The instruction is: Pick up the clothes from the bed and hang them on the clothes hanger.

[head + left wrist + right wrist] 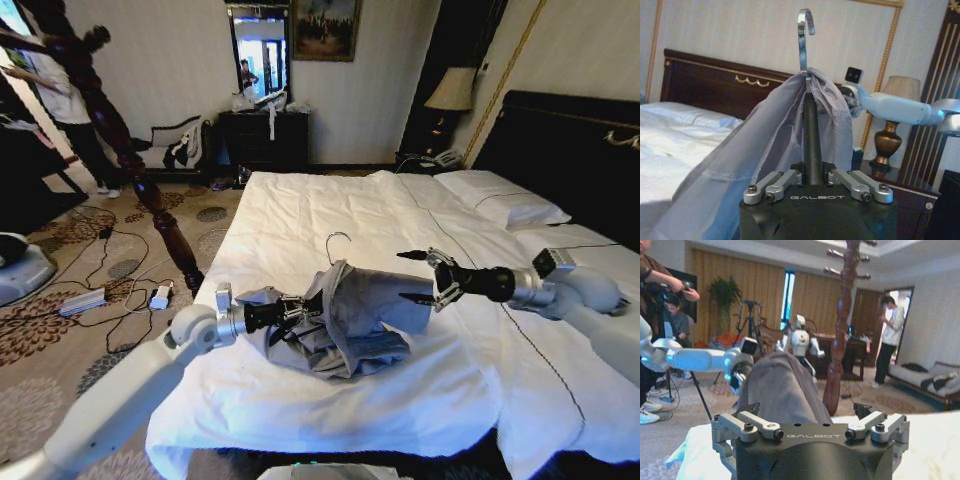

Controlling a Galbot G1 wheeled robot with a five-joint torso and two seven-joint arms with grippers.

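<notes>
The grey-blue clothes (350, 320) are held up over the middle of the bed (300, 210), with a metal hook (336, 240) sticking up from their collar. My left gripper (300, 306) is shut on the clothes at their left side. In the left wrist view its fingers (810, 130) stand pressed together just under the hook (805, 30), and cloth (770, 145) drapes over them. My right gripper (405, 276) hovers open at the clothes' right edge, its jaws spread wide and empty. The grey cloth (780, 390) sits right in front of it. The clothes hanger (130, 150) stands on the carpet left of the bed.
White pillows (500, 200) and the black headboard (570, 150) are at the right. A lamp (452, 90) stands beside the headboard. Cables and a power strip (80, 300) lie on the carpet by the clothes hanger's foot. A dark dresser (265, 135) stands against the far wall.
</notes>
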